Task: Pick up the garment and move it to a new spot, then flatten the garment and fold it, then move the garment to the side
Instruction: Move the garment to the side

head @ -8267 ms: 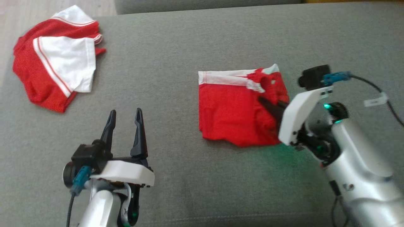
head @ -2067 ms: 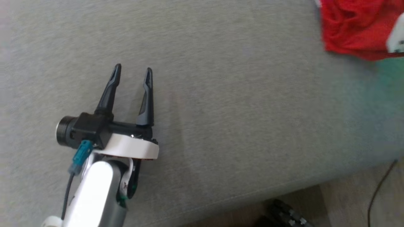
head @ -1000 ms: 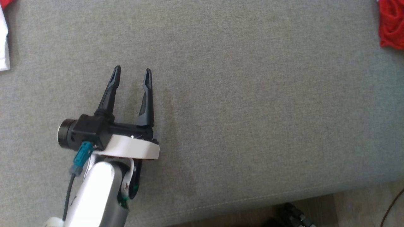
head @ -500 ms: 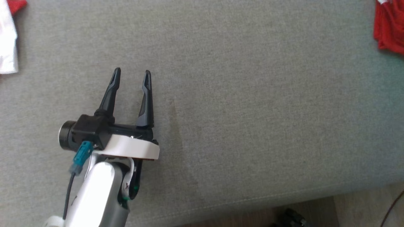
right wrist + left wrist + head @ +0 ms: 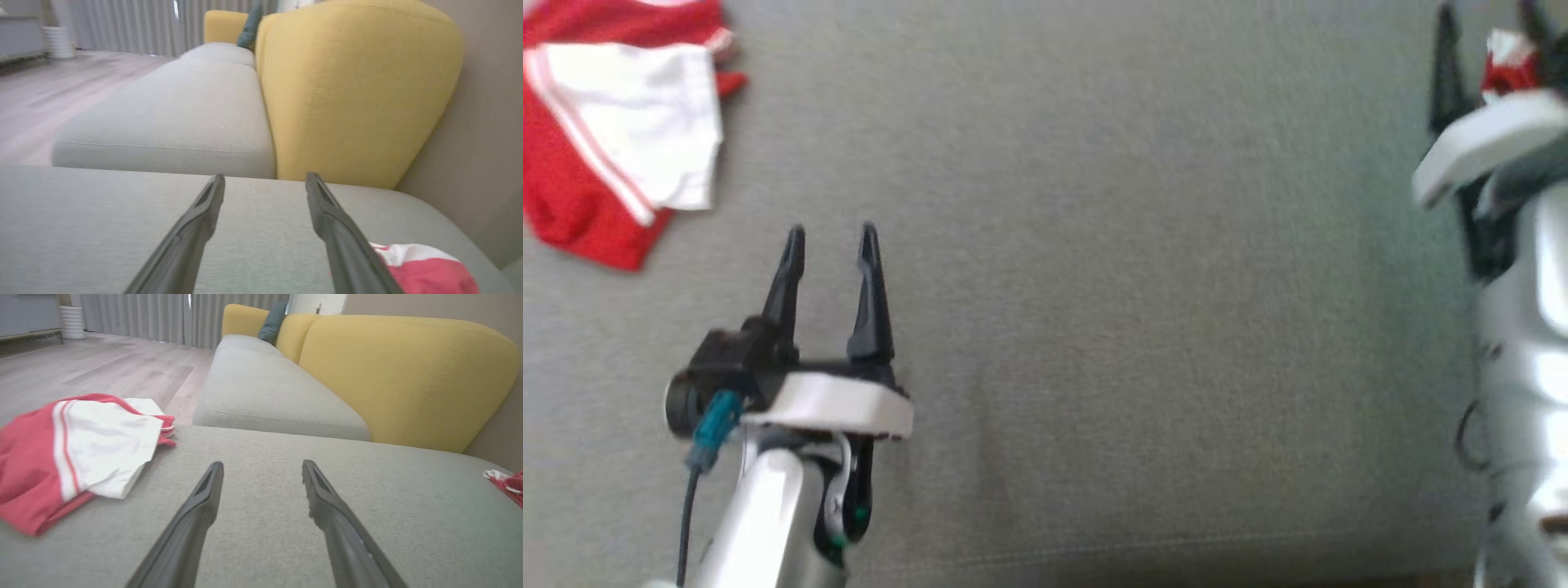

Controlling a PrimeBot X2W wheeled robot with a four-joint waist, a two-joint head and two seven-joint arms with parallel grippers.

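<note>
Head view: right tool (image 5: 1489,20) newly back

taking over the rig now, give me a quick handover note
Left gripper: open, empty, over the cushion.
Right gripper: open, empty, beside the small red garment at the cushion's right end.
Jersey: loosely bunched at the cushion's left end, white sleeve on top, nothing touching it.
Done: unclear; it does not look neatly folded.
Left: probably pick it up, flatten, fold, set aside.
</note>
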